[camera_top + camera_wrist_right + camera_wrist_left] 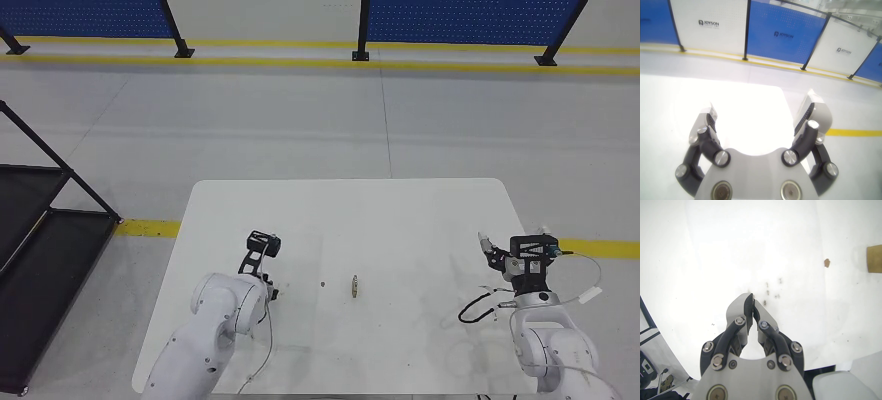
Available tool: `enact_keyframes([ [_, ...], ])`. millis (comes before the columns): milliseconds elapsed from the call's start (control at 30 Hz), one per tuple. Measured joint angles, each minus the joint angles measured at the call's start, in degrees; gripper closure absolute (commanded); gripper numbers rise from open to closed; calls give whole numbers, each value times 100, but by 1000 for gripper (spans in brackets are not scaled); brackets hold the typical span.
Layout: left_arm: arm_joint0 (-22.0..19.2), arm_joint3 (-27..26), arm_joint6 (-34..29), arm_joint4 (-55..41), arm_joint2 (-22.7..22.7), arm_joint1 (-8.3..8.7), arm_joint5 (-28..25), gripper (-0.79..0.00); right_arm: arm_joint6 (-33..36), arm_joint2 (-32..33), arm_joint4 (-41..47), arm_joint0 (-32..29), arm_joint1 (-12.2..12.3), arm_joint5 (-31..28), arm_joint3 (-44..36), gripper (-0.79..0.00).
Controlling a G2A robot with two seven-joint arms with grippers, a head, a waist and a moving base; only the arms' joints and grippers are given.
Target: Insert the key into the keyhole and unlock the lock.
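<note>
Left pincer (753, 305): pads pressed together and tips low over the white table (400, 215). There is a pale glint right at the tips. I cannot tell whether that is something thin pinched there or just the pad edge.

Right pincer (762, 106): fingers (810, 111) spread wide apart with nothing between them. It hangs above the table's right edge, facing out toward the far side.

Brass padlock (354, 286): it lies on the table roughly midway across, in the near half, between my two arms and somewhat closer to the left one. In the left wrist view the padlock's (874, 258) brass body is cut off by the picture edge, well apart from my closed tips. Neither pincer touches it.

Small brown speck (827, 263): it sits on the table surface between my left tips and the padlock, nearer the padlock. From the top view the speck (322, 284) is only a dot, too small to name.

Scuff marks (772, 291): a scatter of dark smudges on the tabletop just beside the left pincer's tips.

Surroundings: a black rack (40, 250) stands on the floor off the table's left side. A yellow floor line (300, 62) runs along the far side, and blue and white fence panels (783, 36) stand beyond the table.
</note>
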Motion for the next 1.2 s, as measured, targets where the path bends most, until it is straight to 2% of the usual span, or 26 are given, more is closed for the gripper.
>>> enact_keyframes([
  [167, -43, 72, -169, 105, -14, 7, -124, 0, 0, 0, 0, 0, 0, 0, 0, -785],
  [367, -57, 48, -40, -339, -230, -1, -68, 0, 0, 0, 0, 0, 0, 0, 0, -785],
  [600, 59, -189, 470, -1035, -670, 5, -14, 0, 0, 0, 0, 0, 0, 0, 0, -785],
  [700, 207, -323, 804, -1650, -983, 9, -58, 0, 0, 0, 0, 0, 0, 0, 0, -785],
  [900, 525, -395, 1190, -3540, -1851, 51, -786, 0, 0, 0, 0, 0, 0, 0, 0, -785],
  [1033, 632, -147, 1187, -4892, -2501, 96, -1231, 0, 0, 0, 0, 0, 0, 0, 0, -785],
  [1200, 597, 370, 880, -6527, -3125, 161, -1688, 0, 0, 0, 0, 0, 0, 0, 0, -785],
])
